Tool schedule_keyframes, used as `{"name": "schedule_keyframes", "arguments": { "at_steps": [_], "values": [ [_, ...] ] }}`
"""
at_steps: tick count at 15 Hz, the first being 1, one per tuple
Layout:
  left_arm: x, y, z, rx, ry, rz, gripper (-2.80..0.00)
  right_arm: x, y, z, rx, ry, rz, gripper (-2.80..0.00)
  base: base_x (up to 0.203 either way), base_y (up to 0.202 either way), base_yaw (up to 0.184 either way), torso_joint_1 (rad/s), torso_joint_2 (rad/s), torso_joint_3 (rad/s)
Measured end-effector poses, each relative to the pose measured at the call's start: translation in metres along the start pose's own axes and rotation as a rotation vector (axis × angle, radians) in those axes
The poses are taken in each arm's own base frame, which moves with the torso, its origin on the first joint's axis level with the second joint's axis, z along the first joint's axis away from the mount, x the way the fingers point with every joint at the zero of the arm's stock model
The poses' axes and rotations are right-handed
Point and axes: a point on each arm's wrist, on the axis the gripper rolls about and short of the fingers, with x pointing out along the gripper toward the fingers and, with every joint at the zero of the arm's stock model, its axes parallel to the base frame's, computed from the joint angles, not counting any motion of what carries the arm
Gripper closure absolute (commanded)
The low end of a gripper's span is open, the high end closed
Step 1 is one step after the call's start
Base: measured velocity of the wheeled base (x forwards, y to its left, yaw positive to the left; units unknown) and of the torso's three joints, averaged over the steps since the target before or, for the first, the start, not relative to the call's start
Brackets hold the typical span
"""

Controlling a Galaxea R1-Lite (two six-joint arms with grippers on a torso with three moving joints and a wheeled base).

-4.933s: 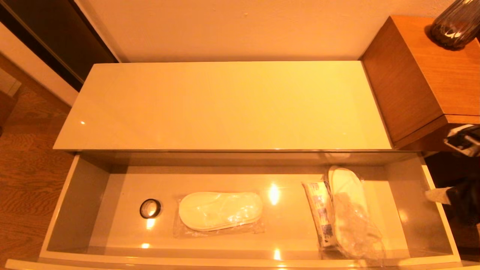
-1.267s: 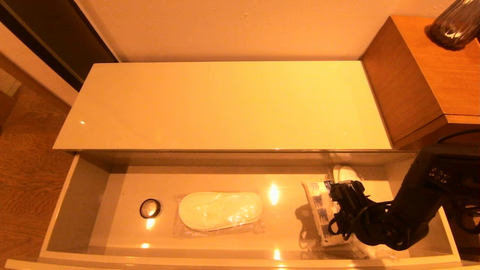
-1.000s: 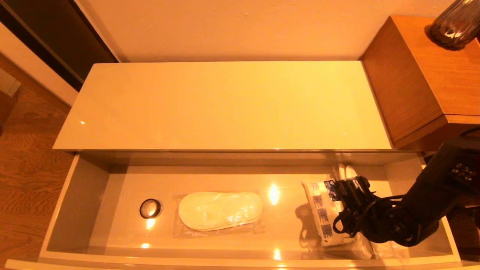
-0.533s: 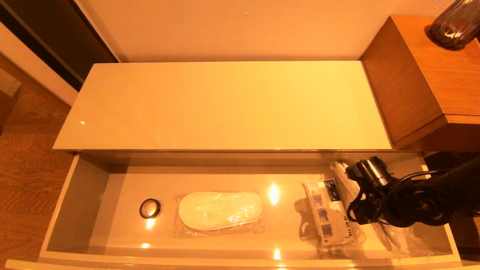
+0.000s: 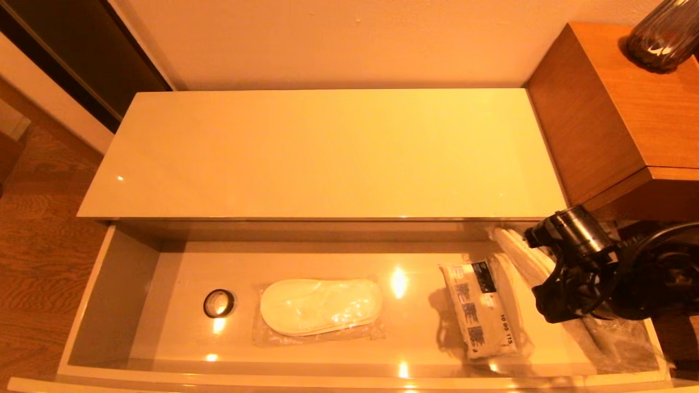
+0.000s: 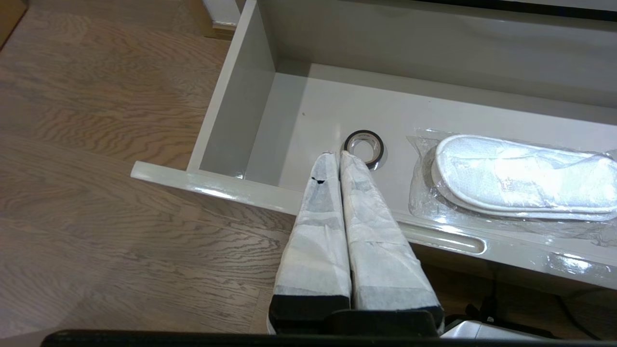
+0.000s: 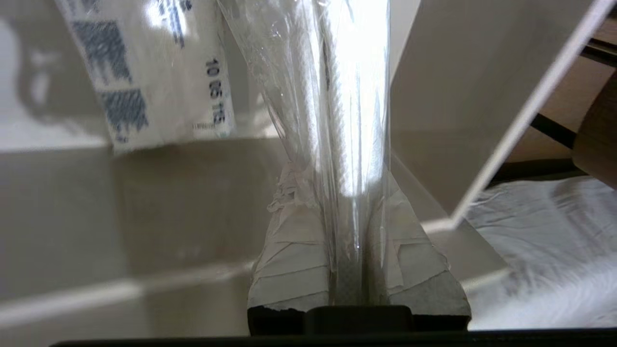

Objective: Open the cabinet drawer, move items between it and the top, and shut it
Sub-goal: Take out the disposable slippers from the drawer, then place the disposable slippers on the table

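The cabinet drawer (image 5: pixel 109 295) stands pulled out below the top (image 5: pixel 327 158), which is bare. At the drawer's right end my right gripper (image 7: pixel 344 173) is shut on a bagged pair of white slippers (image 5: pixel 521 251), held on edge above the drawer floor; the clear bag (image 7: pixel 347 96) runs between its fingers. The white packet with blue print (image 5: pixel 480 311) lies flat just to the left. A second bagged pair of slippers (image 5: pixel 320 305) lies mid-drawer, with the black tape ring (image 5: pixel 219 303) to its left. My left gripper (image 6: pixel 335 155) is shut and empty, hanging over the drawer's front edge near the tape ring (image 6: pixel 364 147).
The taller brown wooden cabinet (image 5: pixel 611 109) with a dark vase (image 5: pixel 663 35) stands close on the right, just behind my right arm. Wood floor (image 5: pixel 33 245) lies to the left of the drawer. The drawer's right wall (image 7: pixel 458 111) is near the held bag.
My right gripper came into the drawer, closed on the right-hand slippers and has moved up and to the back right with them. The packet lies uncovered.
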Motion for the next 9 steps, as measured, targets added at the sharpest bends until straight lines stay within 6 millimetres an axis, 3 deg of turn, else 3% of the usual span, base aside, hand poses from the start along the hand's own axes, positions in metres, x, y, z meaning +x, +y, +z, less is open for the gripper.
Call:
{"name": "schedule_keyframes", "arguments": {
  "at_steps": [3,9],
  "values": [
    [0.000,0.000,0.000,0.000,0.000,0.000,0.00,-0.030,-0.013,-0.001,-0.031,0.034,0.060,0.00,0.000,0.000,0.000,0.000,0.00,0.000],
    [0.000,0.000,0.000,0.000,0.000,0.000,0.00,-0.097,-0.033,-0.030,-0.174,0.122,0.210,0.00,0.000,0.000,0.000,0.000,0.00,0.000]
  ]
}}
